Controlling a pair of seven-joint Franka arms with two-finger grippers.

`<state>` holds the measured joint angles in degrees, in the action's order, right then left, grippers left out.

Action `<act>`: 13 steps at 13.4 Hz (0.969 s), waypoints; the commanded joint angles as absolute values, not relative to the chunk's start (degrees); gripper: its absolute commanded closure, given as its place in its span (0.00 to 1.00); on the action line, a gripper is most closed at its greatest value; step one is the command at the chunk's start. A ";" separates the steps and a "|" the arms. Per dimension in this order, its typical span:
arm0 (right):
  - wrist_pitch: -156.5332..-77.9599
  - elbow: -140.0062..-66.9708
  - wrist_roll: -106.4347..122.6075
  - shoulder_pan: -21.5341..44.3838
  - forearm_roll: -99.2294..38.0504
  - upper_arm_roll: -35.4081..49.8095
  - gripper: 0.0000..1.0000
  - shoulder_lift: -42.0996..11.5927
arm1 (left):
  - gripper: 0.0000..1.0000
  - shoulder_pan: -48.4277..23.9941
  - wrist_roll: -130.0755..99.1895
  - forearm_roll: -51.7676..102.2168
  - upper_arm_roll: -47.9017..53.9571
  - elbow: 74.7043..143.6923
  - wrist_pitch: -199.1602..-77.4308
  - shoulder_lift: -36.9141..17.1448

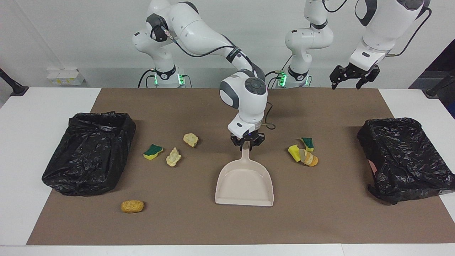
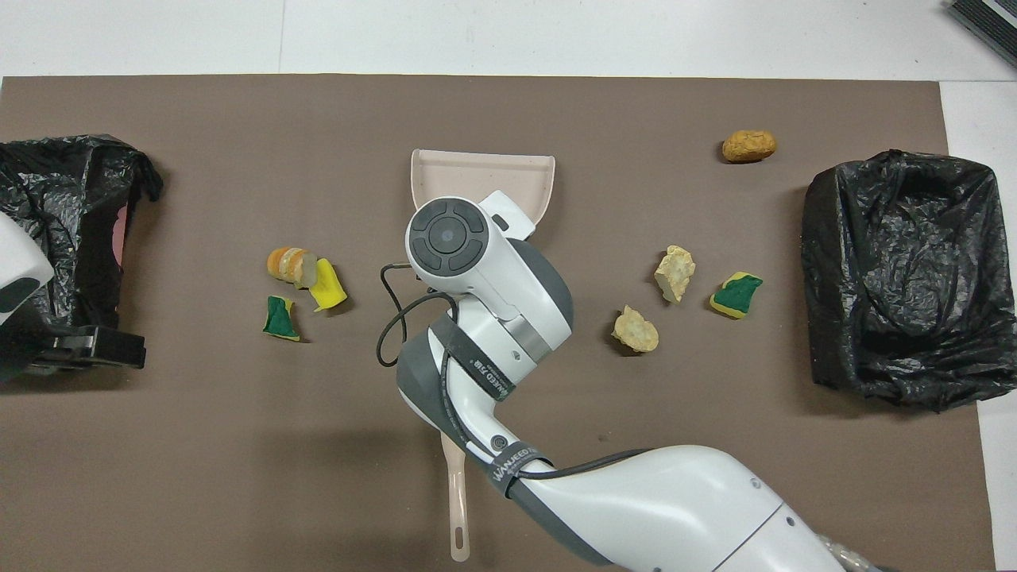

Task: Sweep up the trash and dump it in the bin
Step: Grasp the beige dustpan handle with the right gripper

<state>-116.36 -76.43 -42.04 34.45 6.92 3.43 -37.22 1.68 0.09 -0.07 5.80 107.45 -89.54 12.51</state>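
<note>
The right hand (image 1: 247, 141) is clamped on the handle of the pale pink dustpan (image 1: 244, 185), whose long axis runs straight away from the robots: handle toward them, open lip pointing to the worktop's (image 1: 21, 149) edge farthest from them. The pan's flat lip rests on the brown mat (image 1: 320, 220). In the overhead view the right arm hides the handle and most of the pan (image 2: 508, 168); a second thin pink handle (image 2: 456, 508) shows below the arm, nearer the robots, and what it belongs to cannot be told.

The trash lies on both flanks of the hand. Toward the left arm's end, near the hand, sits a tight cluster: a green-topped sponge piece (image 1: 308, 143), a yellow sponge piece (image 1: 294, 153) and an orange-brown foam lump (image 1: 310, 159), the last two touching. Toward the right arm's end lie a pale foam lump (image 1: 191, 139), another pale lump (image 1: 174, 157) and a yellow-and-green sponge piece (image 1: 153, 152), each apart from the others. One orange-brown lump (image 1: 132, 206) lies alone, well apart, level with the pan's lip.

A bin lined with black plastic (image 1: 90, 153) stands at the right arm's end of the mat, another black-lined bin (image 1: 405, 160) at the left arm's end. Bare mat stretches between pan and each scrap group.

The left hand (image 1: 353, 76) waits, fingers spread apart, raised over the mat's corner beside that bin.
</note>
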 commanded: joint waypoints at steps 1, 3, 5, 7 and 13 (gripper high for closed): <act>-115.48 -76.20 -37.47 32.88 7.13 3.78 1.00 -35.69 | 0.00 0.18 -0.44 0.53 5.27 110.39 -91.14 14.33; -115.93 -76.20 -35.51 32.70 5.81 3.78 1.00 -34.55 | 0.00 -1.92 -0.61 0.53 5.19 111.09 -92.45 14.33; -114.97 -76.20 -31.58 31.30 4.66 3.78 1.00 -32.62 | 0.00 -4.55 -4.01 0.53 5.27 112.41 -94.47 14.59; -112.95 -78.82 -24.12 28.41 2.56 3.78 1.00 -28.94 | 0.00 -10.17 -13.05 0.53 5.27 115.65 -98.15 15.29; -101.44 -80.60 5.30 21.46 0.52 3.69 1.00 -23.38 | 0.00 -28.35 -32.22 1.05 5.27 129.27 -109.75 19.51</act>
